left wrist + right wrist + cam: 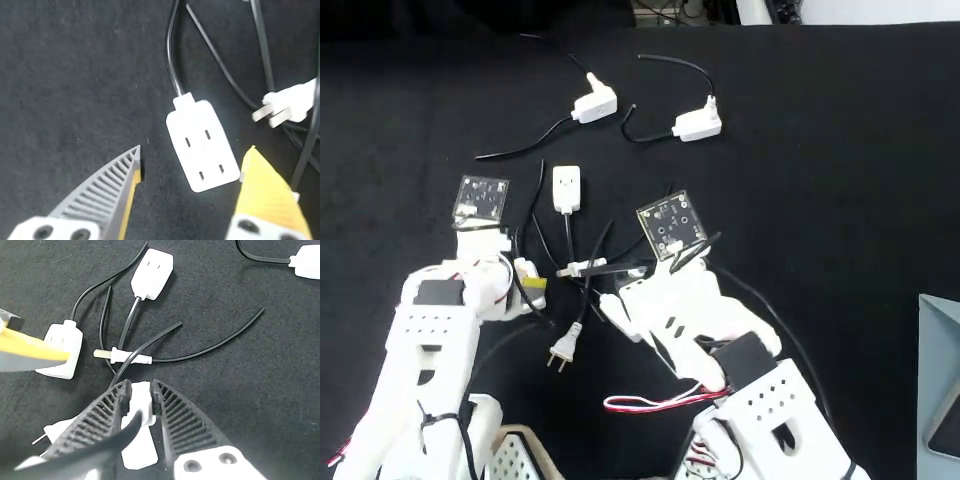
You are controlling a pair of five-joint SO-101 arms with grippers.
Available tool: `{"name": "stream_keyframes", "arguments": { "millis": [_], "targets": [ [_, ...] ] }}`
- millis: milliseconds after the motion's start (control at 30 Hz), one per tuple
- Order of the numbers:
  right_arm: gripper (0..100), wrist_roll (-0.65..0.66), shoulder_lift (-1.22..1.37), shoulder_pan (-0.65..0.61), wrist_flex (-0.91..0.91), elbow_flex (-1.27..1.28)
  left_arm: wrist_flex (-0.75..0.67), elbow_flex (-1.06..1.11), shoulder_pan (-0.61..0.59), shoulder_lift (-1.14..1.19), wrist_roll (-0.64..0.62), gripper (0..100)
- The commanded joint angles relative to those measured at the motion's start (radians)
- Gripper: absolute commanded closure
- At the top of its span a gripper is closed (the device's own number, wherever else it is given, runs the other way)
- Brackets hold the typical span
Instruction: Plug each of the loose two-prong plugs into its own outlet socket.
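Note:
My left gripper [527, 276] [195, 150] stands open, its grey and yellow fingers on either side of a white outlet socket [202, 146] lying face up on the black table. My right gripper [610, 300] [141, 387] is shut on a white connector body [142, 407] with a black cord; I cannot tell whether it is a plug or a socket. A loose white plug [580, 268] [125, 356] lies between the two arms. A second plug [563, 350] lies nearer the arm bases with its prongs [37, 440] showing. Another socket [566, 187] [152, 270] lies farther out.
Two more white sockets [593, 103] [698, 122] with short black cords lie at the far side. Two square marker tiles [482, 198] [672, 224] sit on the arms' wrists. Black cords cross between the arms. A grey tray [940, 370] is at the right edge.

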State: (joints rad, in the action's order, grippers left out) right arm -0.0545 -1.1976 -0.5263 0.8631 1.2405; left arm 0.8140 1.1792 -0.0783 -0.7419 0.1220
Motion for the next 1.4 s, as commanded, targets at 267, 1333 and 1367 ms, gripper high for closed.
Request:
{"name": "stream_keyframes", "arguments": {
  "millis": [267, 1333, 1367],
  "targets": [
    [98.5, 0.006, -0.013, 0.006, -0.003, -0.01, -0.046, -0.134, 0.018, 0.298, -0.084, 69],
    [98.5, 0.009, -0.013, 0.008, -0.002, -0.008, -0.044, -0.24, 0.015, 0.396, 0.669, 80],
    [98.5, 0.009, -0.013, 0.008, -0.002, -0.008, -0.043, -0.245, 0.008, 0.396, 0.664, 76]
  ]
}}
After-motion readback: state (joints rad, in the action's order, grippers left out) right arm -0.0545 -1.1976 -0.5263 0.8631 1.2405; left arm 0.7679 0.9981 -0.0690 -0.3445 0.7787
